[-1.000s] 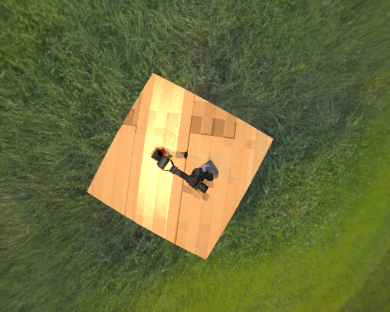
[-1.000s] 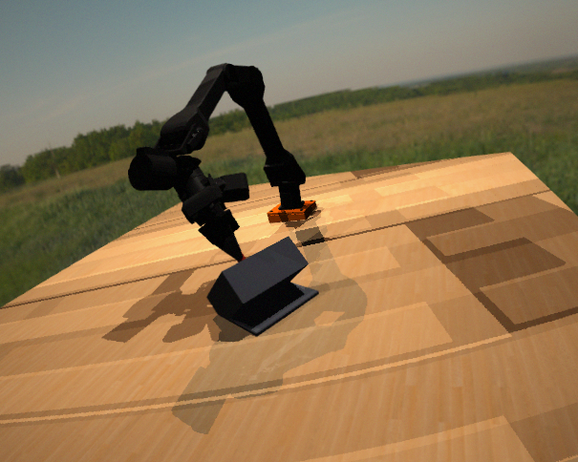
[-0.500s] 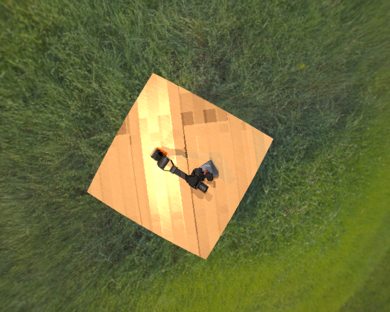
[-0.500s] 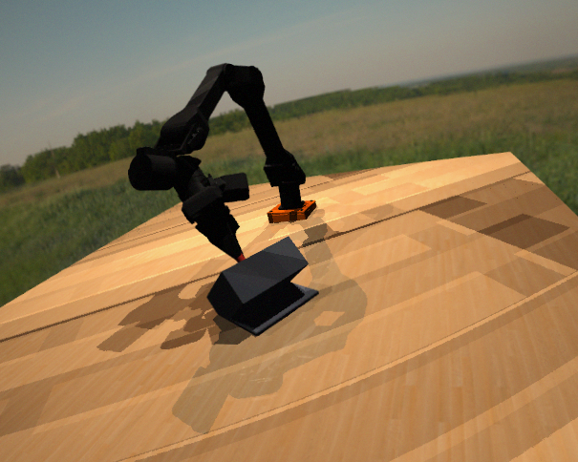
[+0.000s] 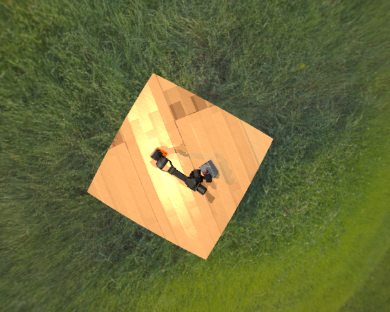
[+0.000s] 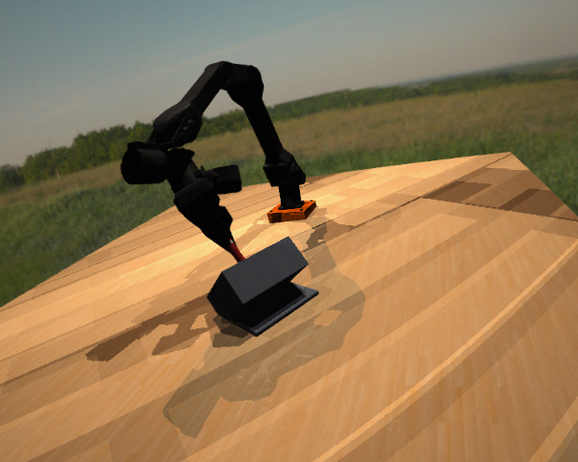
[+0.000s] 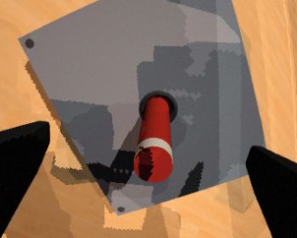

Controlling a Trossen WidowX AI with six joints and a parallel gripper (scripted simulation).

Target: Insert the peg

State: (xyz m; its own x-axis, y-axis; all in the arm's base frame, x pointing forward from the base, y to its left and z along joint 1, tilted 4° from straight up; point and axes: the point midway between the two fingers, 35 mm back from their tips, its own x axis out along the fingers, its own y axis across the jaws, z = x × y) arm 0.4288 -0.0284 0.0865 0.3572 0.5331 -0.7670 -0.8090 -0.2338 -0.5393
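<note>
A red round peg (image 7: 155, 138) (image 6: 235, 251) with a white band sticks out of the hole in the grey sloped panel (image 7: 89, 59) (image 6: 264, 278) (image 5: 211, 166). Its bottom end is inside the hole and its top end points toward the wrist camera. My gripper (image 7: 152, 144) (image 6: 226, 239) is open. Its two black fingers stand wide apart on either side of the peg and do not touch it. In the top view the gripper (image 5: 205, 175) sits right at the panel's near edge.
The arm's orange base (image 6: 291, 212) (image 5: 161, 152) stands behind the panel on the wooden table (image 6: 428, 298) (image 5: 127, 187). The panel rests on a thin dark base plate (image 6: 284, 310). Grass surrounds the table's edges.
</note>
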